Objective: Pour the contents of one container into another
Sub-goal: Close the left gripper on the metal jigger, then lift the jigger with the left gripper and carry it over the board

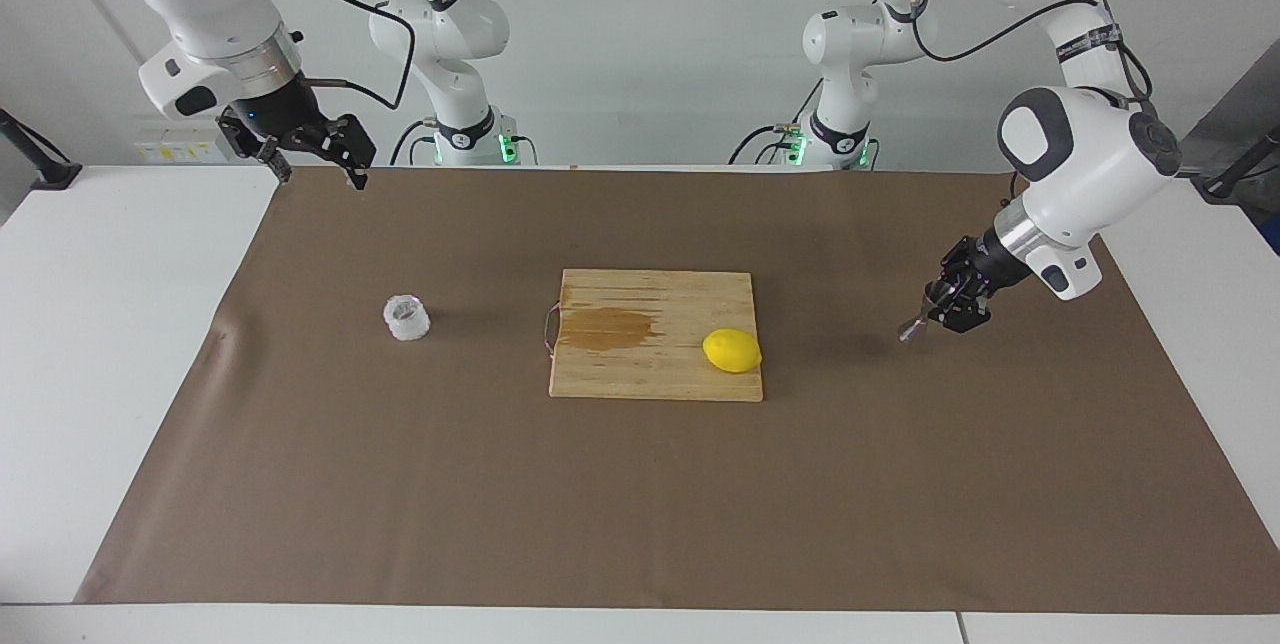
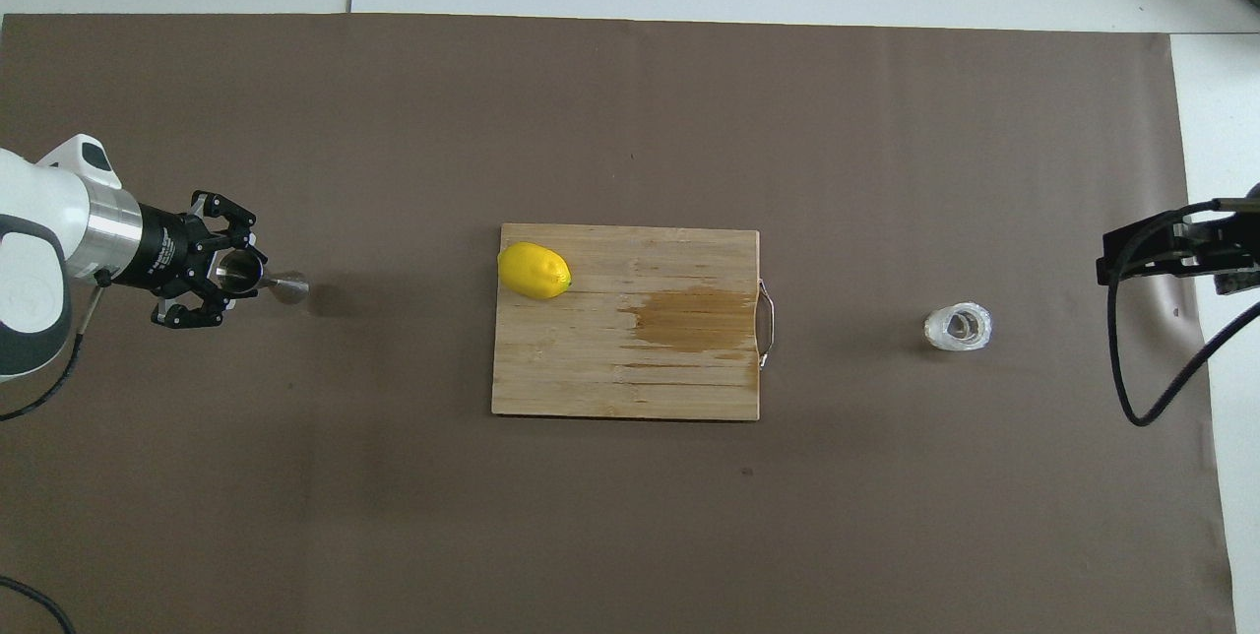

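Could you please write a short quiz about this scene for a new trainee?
1. True or false: the lemon lies on the cutting board.
2. What does the left gripper hold?
3. The glass cup stands: A) on the board; B) on the brown mat, toward the right arm's end; C) in the right gripper.

Key: 1 true. 2 the steel jigger, tilted and raised above the mat. 3 B.
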`<state>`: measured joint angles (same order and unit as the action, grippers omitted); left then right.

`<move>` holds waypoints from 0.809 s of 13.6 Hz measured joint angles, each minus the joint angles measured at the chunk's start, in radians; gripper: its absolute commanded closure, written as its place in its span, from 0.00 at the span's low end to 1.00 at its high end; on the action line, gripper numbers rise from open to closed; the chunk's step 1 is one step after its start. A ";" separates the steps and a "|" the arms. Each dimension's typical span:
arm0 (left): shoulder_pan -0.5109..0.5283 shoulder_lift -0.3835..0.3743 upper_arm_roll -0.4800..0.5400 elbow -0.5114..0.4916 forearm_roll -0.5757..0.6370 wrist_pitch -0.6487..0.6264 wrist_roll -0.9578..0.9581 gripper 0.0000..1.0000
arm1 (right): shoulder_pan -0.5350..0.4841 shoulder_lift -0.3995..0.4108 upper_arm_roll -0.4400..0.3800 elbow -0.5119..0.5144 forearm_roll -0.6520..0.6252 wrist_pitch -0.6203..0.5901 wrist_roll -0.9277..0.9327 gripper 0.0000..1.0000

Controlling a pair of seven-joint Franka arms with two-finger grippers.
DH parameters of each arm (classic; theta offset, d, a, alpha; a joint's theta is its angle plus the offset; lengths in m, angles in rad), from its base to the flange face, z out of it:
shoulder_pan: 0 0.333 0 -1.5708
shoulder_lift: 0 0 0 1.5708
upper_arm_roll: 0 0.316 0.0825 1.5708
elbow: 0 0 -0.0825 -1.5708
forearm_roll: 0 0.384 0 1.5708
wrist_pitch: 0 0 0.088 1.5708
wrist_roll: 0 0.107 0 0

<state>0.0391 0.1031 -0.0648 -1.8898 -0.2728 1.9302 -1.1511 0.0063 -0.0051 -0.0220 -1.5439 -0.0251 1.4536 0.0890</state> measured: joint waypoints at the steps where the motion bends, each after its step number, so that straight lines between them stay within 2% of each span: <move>1: -0.034 0.000 -0.001 0.033 0.000 -0.019 -0.050 1.00 | 0.000 0.000 0.000 0.000 0.000 0.000 0.000 0.00; 6: -0.256 0.021 -0.008 0.130 -0.001 -0.015 -0.357 1.00 | 0.000 0.000 0.000 0.000 0.000 0.000 0.000 0.00; 11: -0.456 0.056 -0.011 0.164 -0.002 0.121 -0.599 1.00 | 0.000 0.000 0.000 0.000 0.000 0.000 0.000 0.00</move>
<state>-0.4168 0.1588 -0.0757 -1.7257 -0.2750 2.0509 -1.7501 0.0063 -0.0051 -0.0220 -1.5439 -0.0251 1.4536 0.0890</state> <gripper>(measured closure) 0.599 0.000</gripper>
